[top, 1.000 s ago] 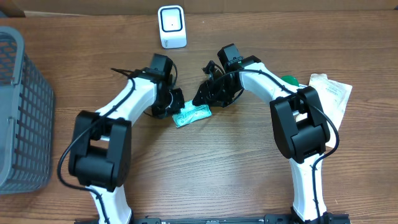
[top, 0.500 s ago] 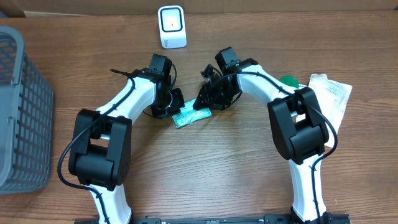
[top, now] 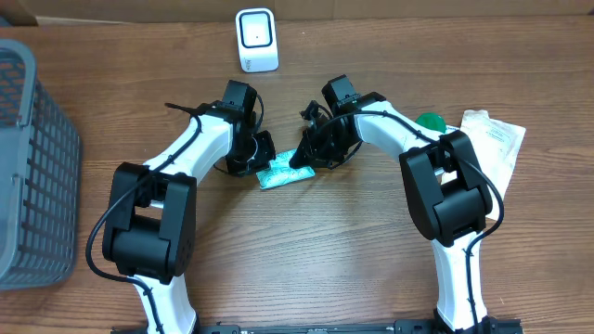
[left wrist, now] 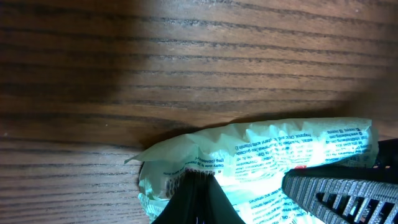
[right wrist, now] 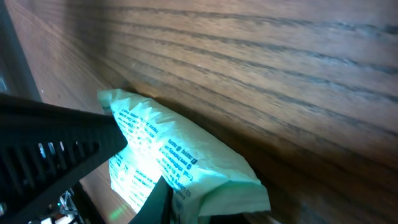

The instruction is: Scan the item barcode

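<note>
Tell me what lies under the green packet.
Only the wooden table shows beneath the green packet, with the wood grain running right up to its edges. The packet's underside, and anything printed on it, is covered and cannot be seen from any view.

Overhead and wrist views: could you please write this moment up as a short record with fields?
item: green packet, lying on the wooden table
left gripper: shut on the packet end nearest it
right gripper: shut on the opposite end
scanner: white scanner upright at the table's far side, apart from the packet
barcode: none readable; only small print shows on the wrapper
elsewhere: grey basket beside the left arm, white pouch beside the right arm
</note>
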You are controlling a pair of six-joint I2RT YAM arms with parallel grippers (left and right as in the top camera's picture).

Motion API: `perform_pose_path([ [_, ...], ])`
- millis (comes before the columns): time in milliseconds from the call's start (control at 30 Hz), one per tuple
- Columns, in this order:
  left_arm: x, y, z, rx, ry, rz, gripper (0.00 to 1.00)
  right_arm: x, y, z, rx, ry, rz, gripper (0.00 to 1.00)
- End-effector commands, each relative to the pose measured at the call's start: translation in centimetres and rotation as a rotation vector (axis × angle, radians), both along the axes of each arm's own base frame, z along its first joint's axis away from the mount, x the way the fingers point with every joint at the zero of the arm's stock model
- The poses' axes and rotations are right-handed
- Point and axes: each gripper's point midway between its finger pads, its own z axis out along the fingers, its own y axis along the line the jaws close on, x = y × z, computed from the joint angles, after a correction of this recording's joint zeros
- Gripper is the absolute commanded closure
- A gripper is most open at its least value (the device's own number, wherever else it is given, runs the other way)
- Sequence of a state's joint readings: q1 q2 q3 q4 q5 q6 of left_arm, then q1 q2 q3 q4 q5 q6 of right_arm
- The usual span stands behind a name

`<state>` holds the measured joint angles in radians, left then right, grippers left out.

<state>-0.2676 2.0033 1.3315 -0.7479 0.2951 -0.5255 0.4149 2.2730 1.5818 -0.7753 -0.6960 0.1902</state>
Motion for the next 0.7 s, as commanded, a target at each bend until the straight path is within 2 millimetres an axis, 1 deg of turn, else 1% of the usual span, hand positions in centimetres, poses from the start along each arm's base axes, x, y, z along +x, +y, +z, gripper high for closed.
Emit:
perform_pose_path([
  [0,0.3,0.9,-0.8,0.050,0.024,0.021,0.96,-1.7,-0.7,-3.0,-0.085,0.034,0.024,0.96],
  [100,1.5,1.7,2.1,0.046,-0.013,0.012,0.96,-1.2,-1.0,-2.3,-0.078,0.018,0.027,0.96],
  [167,2.4,2.7,4.7,0.044,-0.046,0.010,0.96,-0.7,-1.6,-1.0,-0.071,-0.001,0.022,0.96],
  [300,3.8,5.5,10.5,0.043,-0.132,0.013,0.96,0.6,-3.1,3.6,-0.020,-0.086,0.016,0.96],
  [367,4.1,7.4,13.8,0.050,-0.186,0.004,0.96,1.0,-4.1,6.3,-0.008,-0.127,-0.001,0.96],
  [400,4.1,8.2,15.2,0.056,-0.208,-0.002,0.96,1.2,-4.6,7.5,-0.004,-0.145,-0.011,0.96],
  [433,4.2,9.1,16.4,0.063,-0.234,-0.016,0.95,1.2,-5.1,8.7,0.003,-0.166,-0.013,0.96],
  [467,4.1,9.8,17.6,0.074,-0.262,-0.045,0.90,1.1,-5.5,9.9,0.009,-0.186,-0.014,0.96],
  [500,4.0,10.8,18.8,0.089,-0.294,-0.083,0.90,1.0,-5.9,10.9,0.012,-0.201,-0.020,0.96],
  [600,3.6,13.7,21.2,0.131,-0.356,-0.143,0.87,0.5,-6.6,13.4,0.019,-0.234,-0.026,0.96],
  [667,3.3,15.5,22.0,0.151,-0.376,-0.139,0.86,0.0,-6.8,14.5,0.022,-0.248,-0.020,0.96],
])
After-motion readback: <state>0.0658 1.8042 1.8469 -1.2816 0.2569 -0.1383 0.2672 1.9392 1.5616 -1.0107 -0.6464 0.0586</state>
